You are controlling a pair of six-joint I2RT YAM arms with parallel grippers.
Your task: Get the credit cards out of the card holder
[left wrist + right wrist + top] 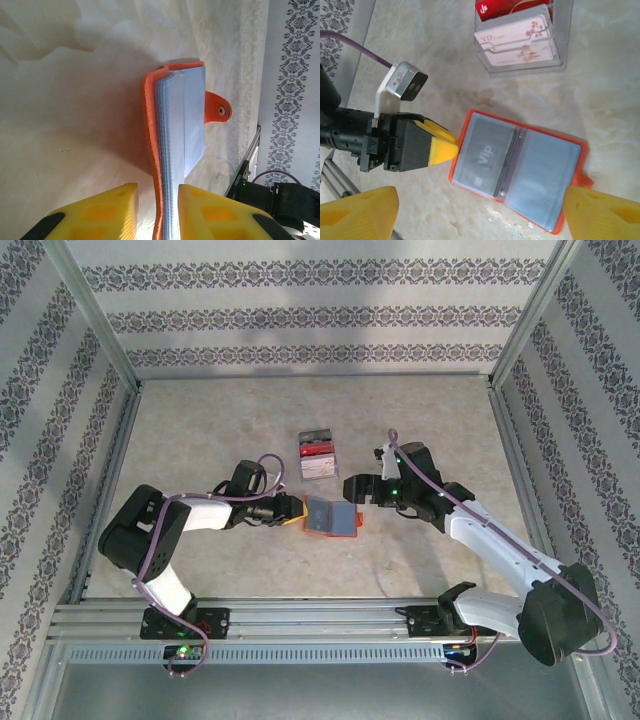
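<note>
Card holder (330, 517) lies spread open, grey-blue sleeves up, near the middle of the table (200, 430). We read its long axis as running left to right between the two arms, tilted a little. Bare table opens on every side but one. A clear tray (319, 478) of red and pale cards sits just beyond the far edge, near but apart. So we judge the free room for drawing a card out to be toward the near side or the right.

Our left gripper (291, 509) is the nearer one, at the left short edge of the card holder. In the left wrist view the left gripper (157, 200) has its jaws narrow, one on either side of the card holder (182, 120). A slit of table shows beside one finger, so we judge it astride the edge, not yet firmly pinching.

Our right gripper (353, 488) hangs near the far right corner, jaws spread wide and holding nothing. Seen from its wrist, the card holder (520, 175) lies just ahead of the right gripper (480, 200).

One VIP card (482, 160) shows in the pocket next to the left gripper; which way that pocket opens we cannot tell. The snap tab (218, 110) juts from the edge away from the left gripper.
</note>
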